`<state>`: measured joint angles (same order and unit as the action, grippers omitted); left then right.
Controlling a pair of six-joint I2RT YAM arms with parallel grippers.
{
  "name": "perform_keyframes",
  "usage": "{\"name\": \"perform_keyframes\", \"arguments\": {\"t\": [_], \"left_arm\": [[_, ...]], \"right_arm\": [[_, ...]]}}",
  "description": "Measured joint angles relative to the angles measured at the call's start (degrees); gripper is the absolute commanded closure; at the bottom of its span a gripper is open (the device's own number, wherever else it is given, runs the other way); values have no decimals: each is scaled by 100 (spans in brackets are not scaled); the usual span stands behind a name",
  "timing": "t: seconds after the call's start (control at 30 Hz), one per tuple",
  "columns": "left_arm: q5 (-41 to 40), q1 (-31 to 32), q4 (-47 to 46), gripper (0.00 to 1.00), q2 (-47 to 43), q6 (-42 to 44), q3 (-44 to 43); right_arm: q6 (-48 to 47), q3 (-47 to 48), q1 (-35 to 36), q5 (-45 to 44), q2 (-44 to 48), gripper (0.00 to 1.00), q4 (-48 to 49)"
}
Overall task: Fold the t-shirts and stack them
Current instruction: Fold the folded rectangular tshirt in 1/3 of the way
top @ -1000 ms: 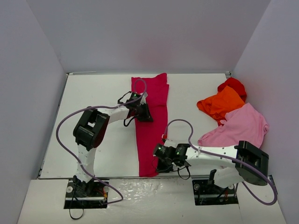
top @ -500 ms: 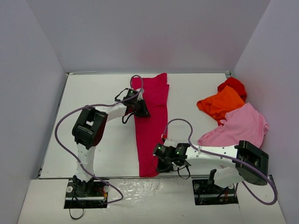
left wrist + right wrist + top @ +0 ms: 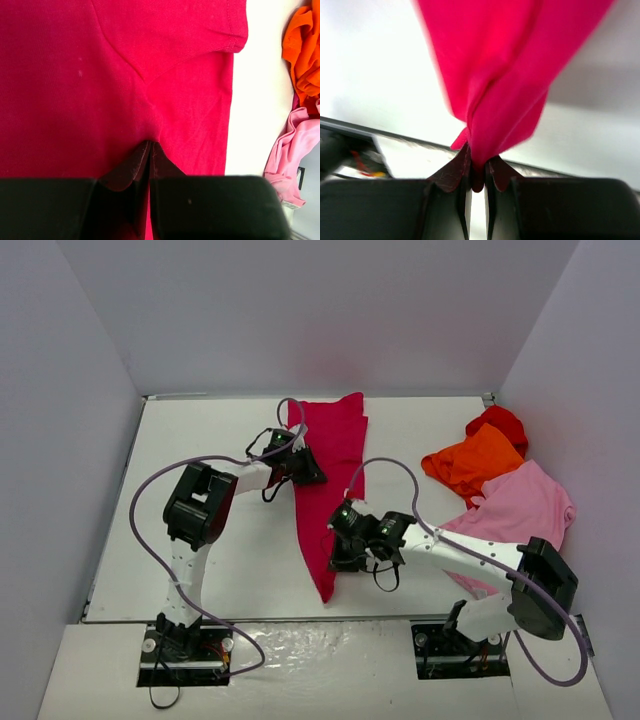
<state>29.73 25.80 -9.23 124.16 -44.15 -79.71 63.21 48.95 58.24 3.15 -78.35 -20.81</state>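
The table (image 3: 170,440) bears the crimson shirt (image 3: 335,440), a long strip down its middle. The pink shirt (image 3: 520,510), orange shirt (image 3: 475,462) and red shirt (image 3: 500,423) are heaped at the right. The right gripper (image 3: 479,172) pinches the strip's near end, raised off the table. The left gripper (image 3: 151,152) is closed on its middle, further up. Carry the near end straight over to the far hem, with the left pinch steady and the edges aligned.

The crimson-magenta t-shirt (image 3: 335,440) stretches as a long folded strip down the frame's centre, tapering to a point at its lower end. At right, bunched together, are the red t-shirt (image 3: 500,422) uppermost, the orange t-shirt (image 3: 475,462) below it, and the light pink t-shirt (image 3: 520,510) lowest.
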Motion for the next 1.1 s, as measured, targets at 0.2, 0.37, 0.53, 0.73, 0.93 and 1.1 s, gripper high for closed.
{"name": "perform_keyframes", "arguments": {"t": [0.2, 0.37, 0.53, 0.73, 0.93, 1.1], "left_arm": [[40, 0, -351, 100, -7, -74, 179], [26, 0, -573, 100, -43, -89, 328], [31, 0, -807, 100, -79, -109, 500], [52, -2, -1020, 100, -81, -165, 594], [92, 0, -1157, 100, -66, -213, 643], [149, 0, -1222, 100, -29, -259, 641]], "right_arm": [[-1131, 1490, -1109, -247, -440, 100, -190], [-1947, 2407, -1726, -336, -1156, 100, -343], [-2512, 3170, -2238, -339, -2079, 100, -419], [-2885, 4026, -2613, -260, -3054, 100, -430], [-3077, 4766, -2955, 10, -3678, 100, -411], [-3118, 5115, -3299, 190, -4089, 100, -375]]}}
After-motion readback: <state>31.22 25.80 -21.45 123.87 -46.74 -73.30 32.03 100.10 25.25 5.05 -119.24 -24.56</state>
